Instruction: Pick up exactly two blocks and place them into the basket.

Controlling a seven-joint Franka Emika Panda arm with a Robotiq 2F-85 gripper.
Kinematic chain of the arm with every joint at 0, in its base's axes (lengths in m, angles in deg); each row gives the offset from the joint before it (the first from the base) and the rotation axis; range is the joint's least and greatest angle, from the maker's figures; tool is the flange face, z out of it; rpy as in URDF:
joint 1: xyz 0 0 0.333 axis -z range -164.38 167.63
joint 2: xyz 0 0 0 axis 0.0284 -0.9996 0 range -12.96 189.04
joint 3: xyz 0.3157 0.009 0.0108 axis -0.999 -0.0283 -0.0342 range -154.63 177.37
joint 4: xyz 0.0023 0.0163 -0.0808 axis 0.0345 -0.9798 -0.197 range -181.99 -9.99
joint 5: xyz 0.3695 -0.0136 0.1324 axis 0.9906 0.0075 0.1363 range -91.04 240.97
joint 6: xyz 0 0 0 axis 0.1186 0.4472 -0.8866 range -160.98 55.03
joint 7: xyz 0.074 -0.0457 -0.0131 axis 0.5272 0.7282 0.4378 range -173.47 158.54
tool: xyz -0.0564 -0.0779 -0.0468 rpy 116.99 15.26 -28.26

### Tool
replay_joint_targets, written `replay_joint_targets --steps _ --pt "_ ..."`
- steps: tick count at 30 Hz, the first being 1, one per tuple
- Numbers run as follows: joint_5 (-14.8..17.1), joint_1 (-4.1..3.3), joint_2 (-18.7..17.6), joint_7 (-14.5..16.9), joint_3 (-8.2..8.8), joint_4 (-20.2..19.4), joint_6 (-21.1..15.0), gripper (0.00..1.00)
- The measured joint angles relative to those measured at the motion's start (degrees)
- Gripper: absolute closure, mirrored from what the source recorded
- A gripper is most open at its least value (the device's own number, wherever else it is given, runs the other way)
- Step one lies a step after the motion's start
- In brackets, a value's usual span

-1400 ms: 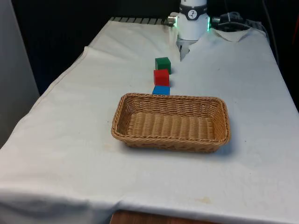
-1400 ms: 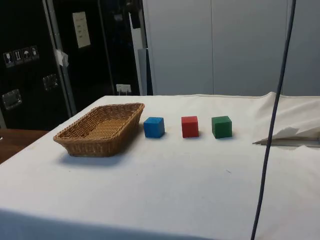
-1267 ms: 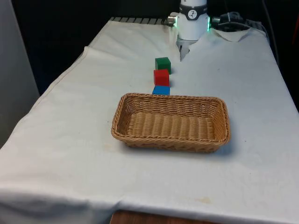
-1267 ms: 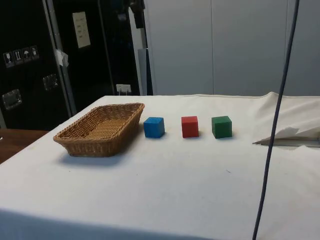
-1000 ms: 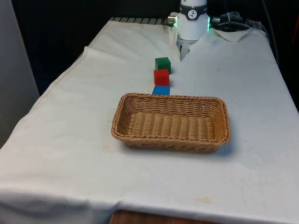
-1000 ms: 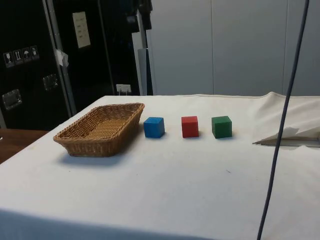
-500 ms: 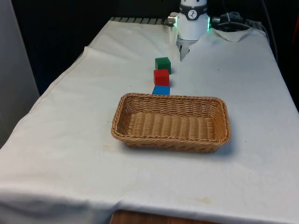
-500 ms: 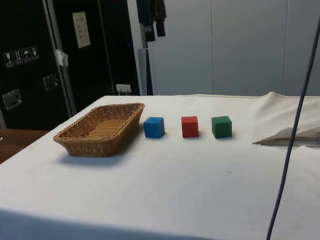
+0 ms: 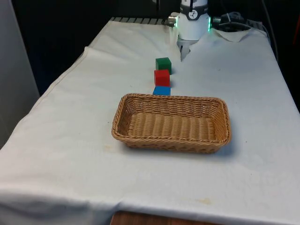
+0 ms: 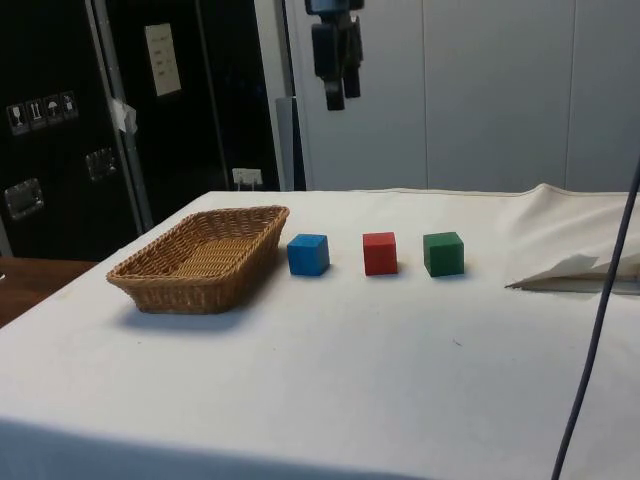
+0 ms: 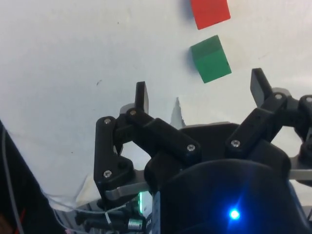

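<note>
Wicker, tan and empty, the basket point(image 10: 200, 258) sits at the left middle of the side view on the white tabletop point(image 10: 380, 370). Just right of it stand three blocks in a row, apart from each other: blue block point(image 10: 308, 254) nearest the basket, red block point(image 10: 380, 253), then green block point(image 10: 443, 254). The claw point(image 10: 337, 95) hangs high in the upper middle of that frame, above the blue block, fingers point(image 11: 141, 98) spread wide, holding nothing.

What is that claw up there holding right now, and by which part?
Nothing. The gripper hangs open and empty high above the table, and the blue block, red block and green block all sit on the cloth beside the basket.
</note>
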Motion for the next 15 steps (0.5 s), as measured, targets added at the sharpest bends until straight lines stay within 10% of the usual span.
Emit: replay_joint_targets --steps 15 --pt "-1.89 0.52 1.72 0.92 2.75 -9.28 -8.77 0.0"
